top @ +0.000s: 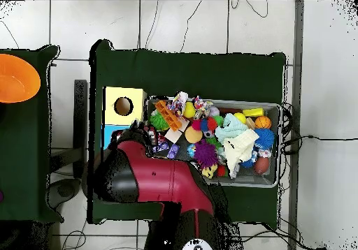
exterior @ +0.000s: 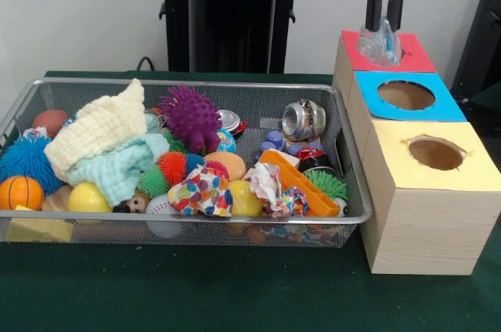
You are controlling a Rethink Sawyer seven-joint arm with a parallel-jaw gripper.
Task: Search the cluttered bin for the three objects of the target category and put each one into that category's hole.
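Nearest the camera: green table (exterior: 196, 293), then the mesh bin (exterior: 188, 226) packed with balls, cloths and cans. Right of it, the wooden box (exterior: 427, 214) with three tops: yellow hole (exterior: 435, 153) near, blue hole (exterior: 405, 95) middle, red top (exterior: 413, 56) far.

My gripper (exterior: 383, 30) hangs high over the blue top, fingers pinched on a crumpled clear plastic piece (exterior: 381, 44), which hangs in the air nearer the camera than the red hole. The hole itself is hidden behind the plastic, and I'm not over it yet. In the overhead view my arm (top: 161, 181) covers that end of the box too.

Risks:
- Plastic is springy and looks wider than my pinch; if off-centre it could catch the rim and sit on top rather than drop.
- Light film may cling to a finger on release and lift back out.
- If it bounces, it lands on the blue top or off the far side.

In the bin, a crushed silver can (exterior: 304, 119) lies at the far right, near the wall.
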